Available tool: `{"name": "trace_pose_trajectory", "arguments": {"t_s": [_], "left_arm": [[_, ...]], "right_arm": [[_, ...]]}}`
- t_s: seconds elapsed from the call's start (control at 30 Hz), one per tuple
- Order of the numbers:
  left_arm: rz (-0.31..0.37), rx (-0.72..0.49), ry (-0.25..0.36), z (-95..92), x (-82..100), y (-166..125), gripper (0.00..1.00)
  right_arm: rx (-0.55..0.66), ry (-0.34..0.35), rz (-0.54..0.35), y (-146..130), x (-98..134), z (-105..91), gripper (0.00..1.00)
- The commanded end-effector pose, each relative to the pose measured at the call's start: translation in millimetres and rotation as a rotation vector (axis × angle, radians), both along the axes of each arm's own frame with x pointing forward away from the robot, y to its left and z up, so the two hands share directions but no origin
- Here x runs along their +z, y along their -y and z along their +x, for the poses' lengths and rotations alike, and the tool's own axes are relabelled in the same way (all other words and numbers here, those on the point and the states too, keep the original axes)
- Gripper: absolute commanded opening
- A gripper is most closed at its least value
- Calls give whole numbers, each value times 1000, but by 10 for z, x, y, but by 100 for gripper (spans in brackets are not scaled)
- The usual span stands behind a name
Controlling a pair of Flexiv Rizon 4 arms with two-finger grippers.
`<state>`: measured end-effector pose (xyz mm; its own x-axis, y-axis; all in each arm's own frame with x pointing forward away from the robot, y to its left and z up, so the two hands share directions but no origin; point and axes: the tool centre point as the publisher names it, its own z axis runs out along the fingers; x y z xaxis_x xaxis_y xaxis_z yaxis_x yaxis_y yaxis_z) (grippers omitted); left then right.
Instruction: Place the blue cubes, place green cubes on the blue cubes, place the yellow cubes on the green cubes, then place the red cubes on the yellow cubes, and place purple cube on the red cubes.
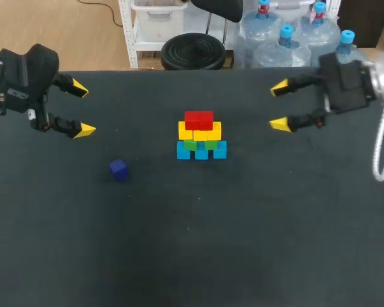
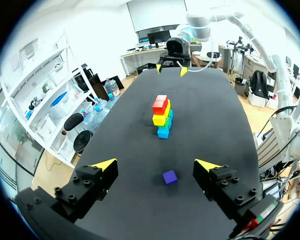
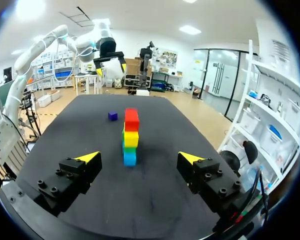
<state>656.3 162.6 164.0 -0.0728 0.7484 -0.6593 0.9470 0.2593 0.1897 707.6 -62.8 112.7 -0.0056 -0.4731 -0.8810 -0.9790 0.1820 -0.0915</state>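
Left gripper (image 1: 82, 109), upper left of the head view: fingers spread wide, holding nothing and touching nothing, yellow tips pointing right toward the table's middle. The left arm (image 1: 16, 77) enters from the left edge and holds the gripper above the black table (image 1: 243, 243). In the left wrist view, the purple cube (image 2: 170, 176) lies on the cloth in line with the gap between the spread fingers, nearer the right one, clear of both. In the head view this cube sits alone left of centre, well apart from the stack. Stack, centre of the head view: blue cubes (image 1: 184, 151) at the base, green cubes (image 1: 190, 145) on them, yellow cubes (image 1: 200, 132) above, red cubes (image 1: 199, 119) on top, upright. Nothing rests on the red tier. Right gripper (image 1: 280, 105), upper right: fingers likewise wide apart and empty, tips pointing left toward the stack, apart from it. The right arm (image 1: 358, 83) enters from the right edge. The right wrist view shows the stack straight ahead between the spread fingers, with the purple cube beyond it and to one side.
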Motion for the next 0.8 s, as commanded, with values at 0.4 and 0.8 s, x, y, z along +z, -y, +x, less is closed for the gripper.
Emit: {"name": "trace_pose_trajectory", "arguments": {"t_s": [0.4,0.8], "left_arm": [[-7,-4,6,-5,-15,-15,100],[-17,-35,7,-7,-47,-27,100]], "right_arm": [[-85,49,-24,757,113,-406,100],[-71,37,-31,759,113,-414,100]]}}
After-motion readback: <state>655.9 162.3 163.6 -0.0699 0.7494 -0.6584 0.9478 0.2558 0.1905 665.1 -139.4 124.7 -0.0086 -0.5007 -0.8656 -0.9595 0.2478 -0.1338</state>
